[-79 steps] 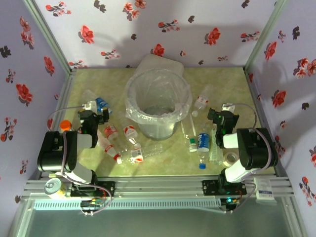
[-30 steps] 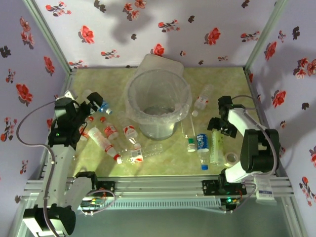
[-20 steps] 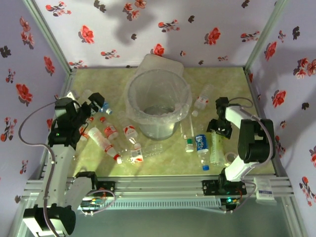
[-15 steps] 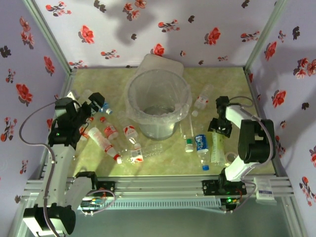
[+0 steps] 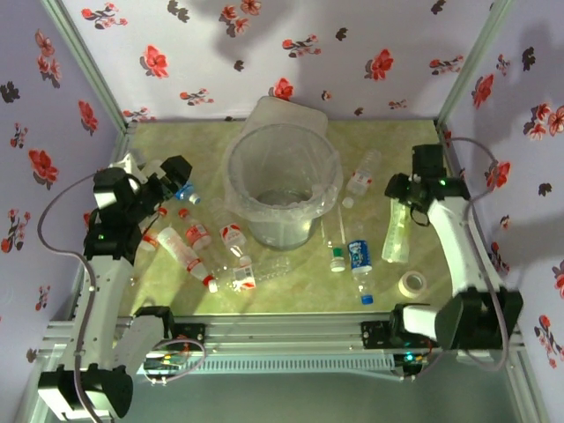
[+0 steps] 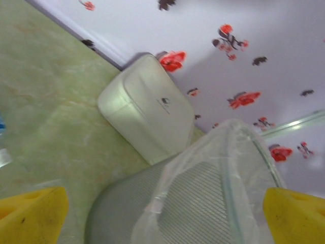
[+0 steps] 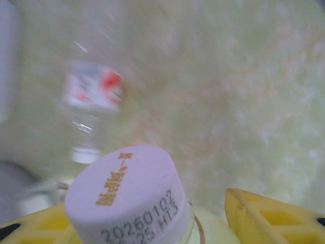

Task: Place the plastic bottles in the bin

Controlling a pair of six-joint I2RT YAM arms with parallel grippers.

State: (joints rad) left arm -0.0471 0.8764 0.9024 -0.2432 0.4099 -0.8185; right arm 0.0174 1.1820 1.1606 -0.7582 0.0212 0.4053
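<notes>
The bin (image 5: 280, 181) stands mid-table, lined with a clear bag; in the left wrist view its ribbed wall (image 6: 213, 198) rises close ahead. My right gripper (image 5: 411, 189) is raised right of it, shut on a pale green-tinted plastic bottle (image 5: 397, 233) that hangs below it. The right wrist view shows that bottle's white cap (image 7: 127, 195) between my yellow fingers (image 7: 271, 218). My left gripper (image 5: 170, 176) hovers open left of the bin, its yellow fingertips (image 6: 30, 213) wide apart with nothing between them. Several bottles (image 5: 192, 236) lie below it, and a blue-labelled bottle (image 5: 361, 254) lies right of the bin.
A white box stands behind the bin, seen also as a white box (image 6: 144, 114) in the left wrist view. A white tape roll (image 5: 411, 284) lies front right. Another red-labelled bottle (image 5: 359, 179) lies between the bin and the right gripper. Floral walls close in three sides.
My right gripper has risen off the table and swung back and right, carrying the pale bottle up with it. The left gripper has shifted slightly towards the back.
</notes>
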